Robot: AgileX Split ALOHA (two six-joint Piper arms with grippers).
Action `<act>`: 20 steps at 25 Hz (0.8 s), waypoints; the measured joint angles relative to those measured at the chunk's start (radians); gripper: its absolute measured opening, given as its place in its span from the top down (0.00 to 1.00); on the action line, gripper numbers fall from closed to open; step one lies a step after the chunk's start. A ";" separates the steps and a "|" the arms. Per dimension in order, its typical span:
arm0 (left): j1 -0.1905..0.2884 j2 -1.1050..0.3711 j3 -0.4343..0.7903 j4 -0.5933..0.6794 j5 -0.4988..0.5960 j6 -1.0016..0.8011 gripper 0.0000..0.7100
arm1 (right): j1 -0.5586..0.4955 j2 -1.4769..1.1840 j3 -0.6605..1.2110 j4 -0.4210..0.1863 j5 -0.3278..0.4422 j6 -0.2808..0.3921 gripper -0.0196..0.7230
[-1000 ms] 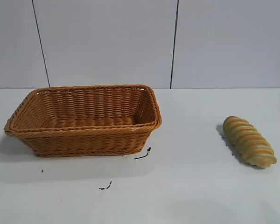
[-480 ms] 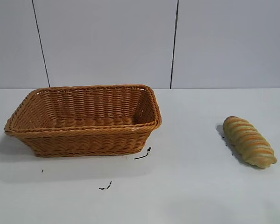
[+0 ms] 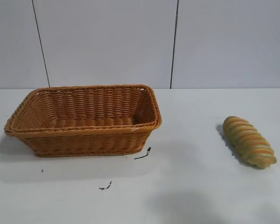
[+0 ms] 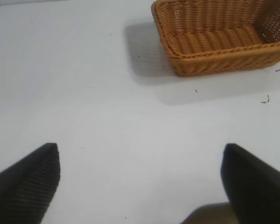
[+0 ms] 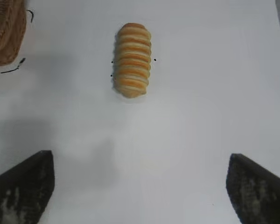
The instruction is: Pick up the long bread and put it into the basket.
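Exterior view: the long bread [image 3: 249,141] lies on the white bench [image 3: 191,186] at the right, angled, well apart from the basket [image 3: 84,120], which stands upright at the left with nothing visible inside it. A few small dark marks [image 3: 143,155] dot the bench just in front of the basket's near corner. Neither of my arms shows in this view. Right wrist view: my right fingers [image 5: 140,186] stand wide apart above bare bench, holding nothing; the long bread [image 5: 132,59] lies ahead of them, untouched, lengthwise along the line between them, and a corner of the basket [image 5: 7,32] shows at the edge of the view. Left wrist view: my left fingers [image 4: 140,184] are likewise spread wide and empty over bare bench, with the basket [image 4: 221,39] farther off and clear of them
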 joint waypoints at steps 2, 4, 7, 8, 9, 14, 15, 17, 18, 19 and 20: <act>0.000 0.000 0.000 0.000 0.000 0.000 0.02 | 0.000 0.129 -0.064 -0.005 -0.007 -0.002 0.04; 0.000 0.000 0.000 0.000 0.000 0.000 0.02 | 0.000 0.258 -0.142 -0.006 -0.015 -0.004 0.04; 0.000 0.000 0.000 0.000 0.000 0.000 0.02 | 0.007 0.418 -0.249 -0.009 -0.015 -0.011 0.04; 0.000 0.000 0.000 0.000 0.000 0.000 0.02 | 0.014 0.464 -0.280 -0.015 -0.015 -0.011 0.04; 0.000 0.000 0.000 0.000 0.000 0.000 0.02 | 0.024 0.498 -0.301 -0.021 -0.018 -0.011 0.04; 0.000 0.000 0.000 0.000 0.000 0.000 0.02 | 0.067 0.647 -0.371 -0.028 -0.047 0.013 0.04; 0.000 0.000 0.000 0.000 0.000 0.000 0.02 | 0.067 0.673 -0.379 -0.028 -0.056 0.020 0.04; 0.000 0.000 0.000 0.000 0.000 0.000 0.02 | 0.067 0.719 -0.396 -0.030 -0.085 0.027 0.04; 0.000 0.000 0.000 0.000 0.000 0.000 0.02 | 0.067 0.744 -0.404 -0.032 -0.097 0.027 0.04; 0.000 0.000 0.000 0.000 0.000 0.000 0.02 | 0.067 0.768 -0.410 -0.031 -0.111 0.027 0.04; 0.000 0.000 0.000 0.000 0.000 0.000 0.02 | 0.067 0.787 -0.413 -0.028 -0.124 0.029 0.04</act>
